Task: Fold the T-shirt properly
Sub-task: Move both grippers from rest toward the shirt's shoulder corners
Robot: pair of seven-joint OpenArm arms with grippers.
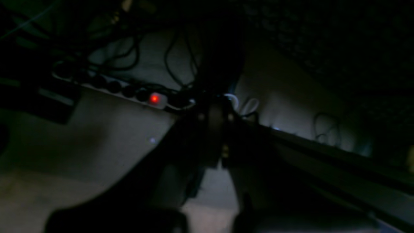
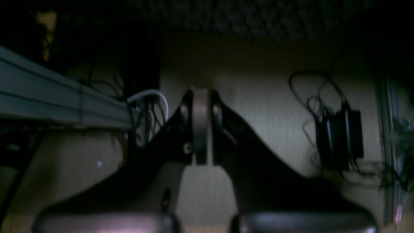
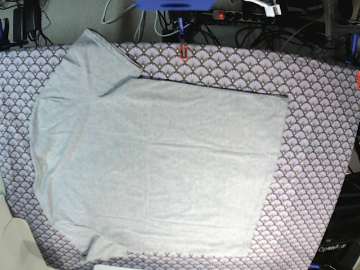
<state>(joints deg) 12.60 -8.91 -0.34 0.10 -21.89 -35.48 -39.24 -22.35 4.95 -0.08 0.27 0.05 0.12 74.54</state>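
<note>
One T-shirt [image 3: 157, 163] lies flat on the patterned tablecloth [image 3: 315, 146], collar end toward 9 o'clock. Left gripper [image 1: 217, 129] and right gripper [image 2: 200, 126] hang just above table level, well apart from it, jaws closed, holding nothing.

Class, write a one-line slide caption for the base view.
Grey T-shirt spread flat and unfolded on a purple-white patterned tablecloth, one sleeve pointing to the top left; part of the left gripper shows at the top edge.

surface: table under fan-scale tablecloth [image 3: 320, 146] | directly on it: grey T-shirt [image 3: 163, 169], spread flat
</note>
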